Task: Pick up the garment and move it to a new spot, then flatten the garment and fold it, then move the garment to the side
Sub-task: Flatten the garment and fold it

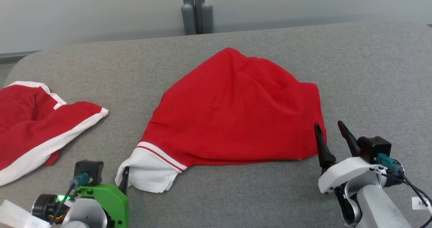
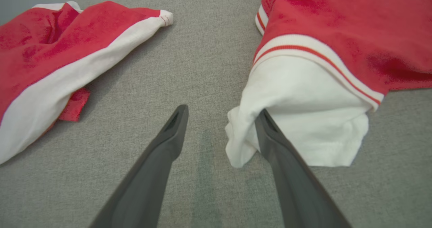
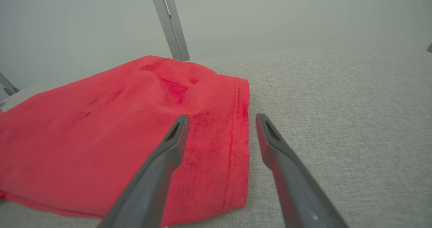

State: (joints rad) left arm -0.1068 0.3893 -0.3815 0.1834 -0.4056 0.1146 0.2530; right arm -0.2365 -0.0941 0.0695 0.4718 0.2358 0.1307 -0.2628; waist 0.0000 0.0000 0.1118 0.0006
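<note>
I find the garment (image 1: pixel 236 113) lying mid-way across the grey woven desk (image 1: pixel 371 69), a soft red knit, rumpled into a rough peak and not yet flat. Left claw (image 2: pixel 222 110) stands wide, holding nothing, one finger touching the white sleeve (image 2: pixel 303 120). Right claw (image 3: pixel 222 117) stands wide astride the stitched hem (image 3: pixel 236 137). I judge both are placed at opposite corners for spreading. A second red-and-white cloth (image 1: pixel 30 126) lies well apart, leftward.
</note>
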